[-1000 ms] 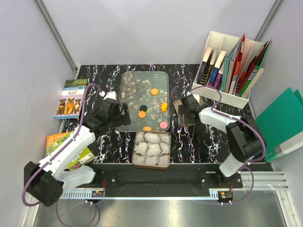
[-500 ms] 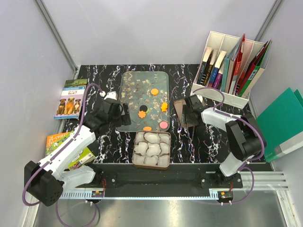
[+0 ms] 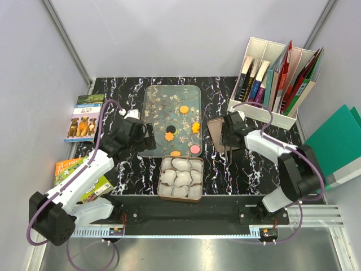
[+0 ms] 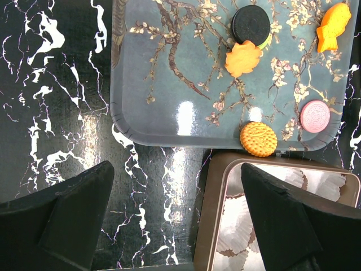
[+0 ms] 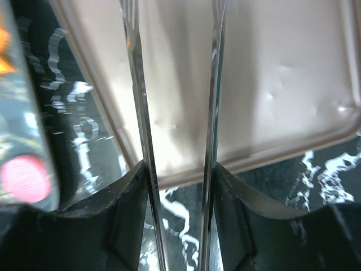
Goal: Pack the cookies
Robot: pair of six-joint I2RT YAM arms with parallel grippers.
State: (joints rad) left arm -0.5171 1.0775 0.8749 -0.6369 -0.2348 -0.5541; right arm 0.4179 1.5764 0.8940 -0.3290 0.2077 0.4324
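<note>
Green cookie (image 4: 264, 42) mostly under black cookie (image 4: 251, 24) (only rim shows).

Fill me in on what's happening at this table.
The right gripper is clamped on metal tongs, held over a tan lid right of the blossom-patterned tray. The left gripper hovers open by the tray's near edge and the tin of paper cups. All the cookies lie on the tray; none is packed yet.

Blossom-patterned tray (image 4: 169, 84) carrying cookies (image 4: 258, 139) lies beyond the left fingers (image 4: 67, 226), brown metal tin (image 4: 211, 214) of paper cups (image 4: 240, 217) nearer; metal tongs (image 5: 140, 113) between the right fingers (image 5: 113, 226).
</note>
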